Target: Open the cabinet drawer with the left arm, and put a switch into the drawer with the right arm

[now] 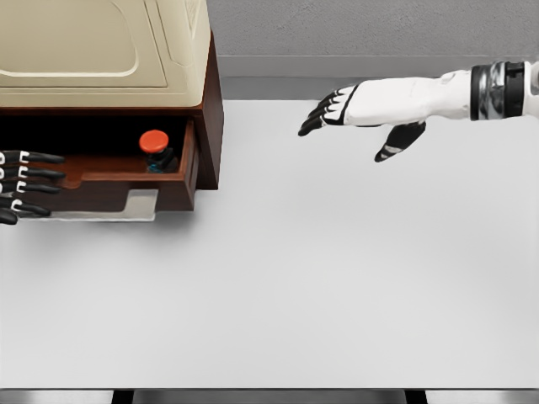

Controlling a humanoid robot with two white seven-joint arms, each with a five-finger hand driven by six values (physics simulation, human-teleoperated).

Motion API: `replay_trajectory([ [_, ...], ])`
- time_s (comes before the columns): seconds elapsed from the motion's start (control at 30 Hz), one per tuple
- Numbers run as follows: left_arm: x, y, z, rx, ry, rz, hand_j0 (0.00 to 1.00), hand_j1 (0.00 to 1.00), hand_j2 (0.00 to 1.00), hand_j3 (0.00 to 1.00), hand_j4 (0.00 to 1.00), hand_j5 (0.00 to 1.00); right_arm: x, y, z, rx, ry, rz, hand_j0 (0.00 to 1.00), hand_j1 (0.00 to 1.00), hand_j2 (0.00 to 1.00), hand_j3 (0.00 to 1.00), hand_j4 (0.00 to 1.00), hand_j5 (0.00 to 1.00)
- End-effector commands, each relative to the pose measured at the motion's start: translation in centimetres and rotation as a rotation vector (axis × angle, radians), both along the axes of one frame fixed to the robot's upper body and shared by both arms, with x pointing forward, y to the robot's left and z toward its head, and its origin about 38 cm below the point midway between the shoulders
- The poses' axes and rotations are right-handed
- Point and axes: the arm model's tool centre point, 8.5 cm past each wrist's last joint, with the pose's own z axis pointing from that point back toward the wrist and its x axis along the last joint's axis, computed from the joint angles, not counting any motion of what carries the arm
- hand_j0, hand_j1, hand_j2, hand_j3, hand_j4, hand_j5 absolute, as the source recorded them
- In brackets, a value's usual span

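Observation:
The brown cabinet [209,101] with a cream top stands at the upper left of the table. Its drawer [109,181] is pulled out toward me. Inside the drawer, at its right end, sits the switch [155,146], a dark base with a round red button. My left hand [29,183] shows at the left edge in front of the drawer, fingers spread and holding nothing. My right hand [349,118] hovers over the table to the right of the cabinet, well clear of the switch, fingers relaxed and empty.
The white table [295,278] stretches across the view, its front edge near the bottom. A grey wall [362,29] runs behind it. A pale grey handle plate [139,204] hangs at the drawer's front.

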Motion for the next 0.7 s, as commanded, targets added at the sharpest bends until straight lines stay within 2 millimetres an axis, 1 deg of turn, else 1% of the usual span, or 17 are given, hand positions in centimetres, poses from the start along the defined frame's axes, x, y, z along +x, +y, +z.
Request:
replay_trajectory([
  [0.0, -1.5, 0.7, -4.7, 0.062, 0.133, 0.011, 1.00, 1.00, 1.00, 1.00, 1.00, 1.00, 0.0, -4.4, 0.2, -0.017, 0.007, -0.104, 1.00, 1.00, 1.00, 1.00, 1.00, 1.00],
  [0.03, -1.5, 0.7, -4.5, 0.061, 0.127, 0.011, 1.00, 1.00, 1.00, 1.00, 1.00, 1.00, 0.2, -5.5, -0.3, -0.003, 0.012, -0.138, 1.00, 1.00, 1.00, 1.00, 1.00, 1.00],
  [0.07, -1.4, 0.7, -4.3, 0.060, 0.121, 0.011, 1.00, 1.00, 1.00, 1.00, 1.00, 1.00, 0.8, -6.3, -0.3, 0.026, 0.004, -0.176, 1.00, 1.00, 1.00, 1.00, 1.00, 1.00],
  [0.13, -1.1, 0.7, -3.5, 0.061, 0.095, 0.011, 1.00, 1.00, 1.00, 1.00, 1.00, 1.00, 1.5, -7.3, -1.3, 0.023, 0.024, -0.220, 1.00, 1.00, 1.00, 1.00, 1.00, 1.00],
  [0.2, -1.2, 1.6, -1.7, 0.081, 0.054, 0.034, 1.00, 1.00, 1.00, 1.00, 1.00, 1.00, 1.5, -7.5, -1.4, 0.024, 0.026, -0.225, 1.00, 1.00, 1.00, 1.00, 1.00, 1.00],
  [0.23, -1.0, 1.8, -0.5, 0.086, 0.021, 0.041, 1.00, 1.00, 1.00, 1.00, 1.00, 1.00, 1.6, -7.5, -1.2, 0.025, 0.022, -0.225, 1.00, 1.00, 1.00, 1.00, 1.00, 1.00],
  [0.3, -0.5, 1.7, 1.9, 0.085, -0.051, 0.041, 1.00, 1.00, 1.00, 1.00, 1.00, 1.00, 1.6, -7.4, -1.2, 0.026, 0.022, -0.225, 1.00, 1.00, 1.00, 1.00, 1.00, 1.00],
  [0.33, -0.4, 1.7, 2.6, 0.085, -0.071, 0.040, 1.00, 1.00, 1.00, 1.00, 1.00, 1.00, 1.6, -7.5, -1.3, 0.026, 0.026, -0.227, 1.00, 1.00, 1.00, 1.00, 1.00, 1.00],
  [0.43, -0.2, 1.6, 3.4, 0.084, -0.097, 0.040, 1.00, 1.00, 1.00, 1.00, 1.00, 1.00, 1.6, -7.2, -1.5, 0.027, 0.029, -0.221, 1.00, 1.00, 1.00, 1.00, 1.00, 1.00],
  [0.6, 0.1, 1.4, 6.1, 0.080, -0.180, 0.037, 1.00, 1.00, 1.00, 1.00, 1.00, 1.00, 2.0, -7.7, -1.7, 0.027, 0.034, -0.241, 1.00, 1.00, 1.00, 1.00, 1.00, 1.00],
  [0.67, 0.4, 0.8, 7.1, 0.065, -0.219, 0.022, 1.00, 1.00, 1.00, 1.00, 1.00, 1.00, 2.0, -7.7, -1.8, 0.028, 0.035, -0.245, 1.00, 1.00, 1.00, 1.00, 1.00, 1.00],
])
